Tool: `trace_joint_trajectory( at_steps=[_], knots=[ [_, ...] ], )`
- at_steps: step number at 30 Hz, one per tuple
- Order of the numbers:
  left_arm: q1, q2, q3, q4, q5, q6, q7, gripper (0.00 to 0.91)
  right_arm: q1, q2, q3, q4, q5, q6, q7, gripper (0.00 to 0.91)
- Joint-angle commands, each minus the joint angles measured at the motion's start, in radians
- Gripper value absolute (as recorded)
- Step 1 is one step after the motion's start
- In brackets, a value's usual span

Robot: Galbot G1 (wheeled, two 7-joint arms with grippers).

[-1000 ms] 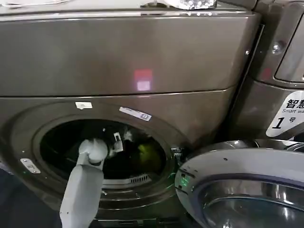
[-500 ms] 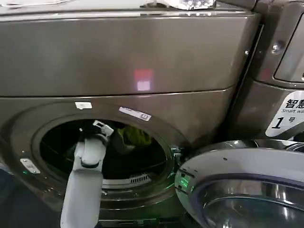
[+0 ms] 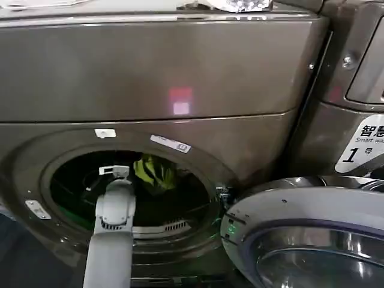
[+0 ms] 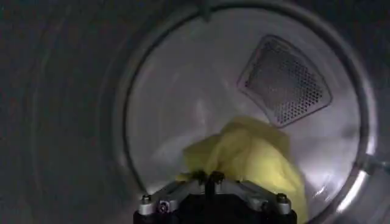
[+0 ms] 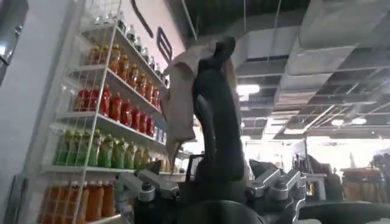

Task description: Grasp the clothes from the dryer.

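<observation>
readable text: white sticker [image 3: 362, 144] on the neighbouring machine at right showed a large "1", chinese characters and "smart w…" cut off at the edge. two small white labels [image 3: 171, 144] sat on the dryer [image 3: 180, 72] front just above the porthole rim, print too small to read; a pink-white glare patch was on the panel above. left gripper [image 3: 127, 171] was inside the drum near the top of the opening, fingers closed together on the yellow-green cloth [image 3: 155, 173], which hung bunched off its tip, clear of the drum floor. left wrist view: same cloth [image 4: 253, 155] right at the gripper [image 4: 210, 179], perforated vent [image 4: 285, 79] on the drum's back wall behind it. the open door [image 3: 306, 240] lay at lower right, just beside the porthole. right gripper [image 5: 210, 91] was raised away from the dryer, clamped on a whitish-grey cloth [image 5: 183, 91] draped down beside its fingers; shelves of coloured bottled drinks [image 5: 103, 128] behind it.
</observation>
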Motion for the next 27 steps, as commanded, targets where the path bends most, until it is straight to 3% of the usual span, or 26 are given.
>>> trace_joint_trajectory(
  at_steps=[1,4,21,27],
  knots=[
    [0.032,-0.048,0.0,-0.03,-0.09,0.029,-0.094,0.0,0.002,0.004,0.009,0.025,0.024,-0.032,-0.004,0.907],
    [0.034,-0.047,0.0,-0.028,-0.093,0.029,-0.094,0.0,-0.002,0.007,-0.007,0.012,0.028,0.028,-0.014,0.907],
    [0.039,-0.043,0.007,-0.032,-0.095,0.028,-0.083,0.0,-0.003,0.005,0.004,0.009,0.031,0.029,-0.004,0.907],
    [0.037,-0.042,0.012,-0.032,-0.102,0.029,-0.08,0.0,-0.004,-0.002,0.028,0.027,0.031,-0.027,0.036,0.907]
  ],
)
